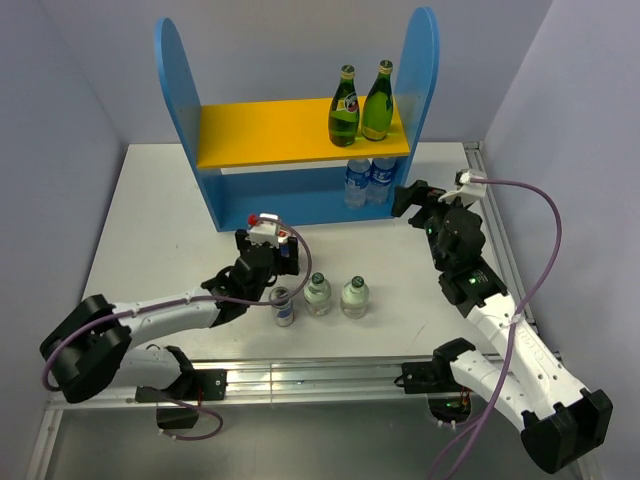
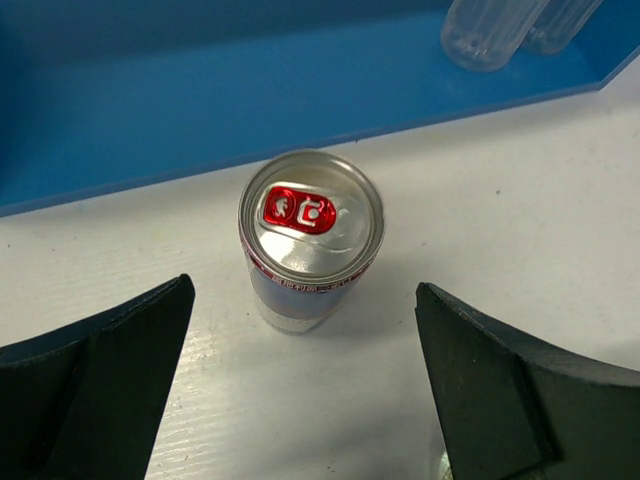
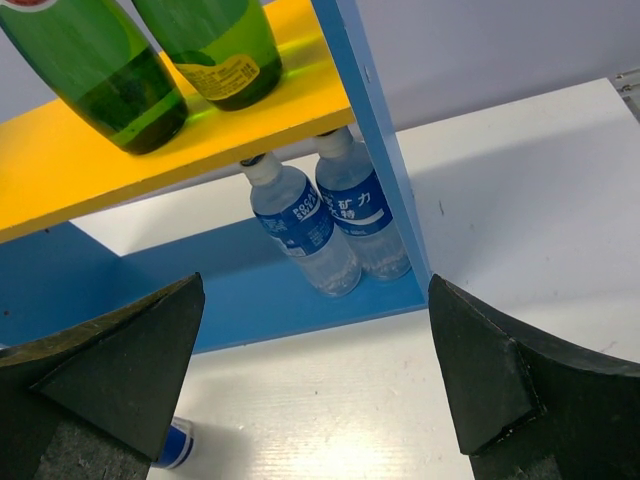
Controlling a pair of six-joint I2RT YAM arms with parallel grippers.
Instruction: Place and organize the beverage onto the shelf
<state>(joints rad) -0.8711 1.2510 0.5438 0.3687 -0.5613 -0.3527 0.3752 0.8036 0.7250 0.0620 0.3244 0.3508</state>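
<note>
A: Where is the shelf (image 1: pixel 260 135)?

B: At 12 o'clock on the table (image 1: pixel 150 220). Two green bottles (image 1: pixel 345 108) stand on its yellow board toward 1 o'clock. Two water bottles (image 1: pixel 357 182) stand on the blue base right below them.

A: Are they fully visible?

B: No. In the right wrist view the green bottles are cut off below the shoulder. The water bottles' caps are tucked under the board's edge.

A: What about the left gripper (image 2: pixel 303 300)?

B: Its fingers are spread wide and empty. A red-tabbed can (image 2: pixel 311 240) stands upright between them, touching neither. From above, the wrist camera hides part of that can. The can's label is too foreshortened to read.

A: And the right gripper (image 3: pixel 316 300)?

B: It is also spread wide and holds nothing. It faces the water bottles from 2 o'clock.

A: Is anything else on the table?

B: A silver can (image 1: pixel 284 306) and two small bottles (image 1: pixel 318 295) stand in a row near 6 o'clock. A blue-and-white object (image 3: pixel 175 445) peeks out beside the right gripper's finger, mostly hidden. I cannot tell what it is.
</note>
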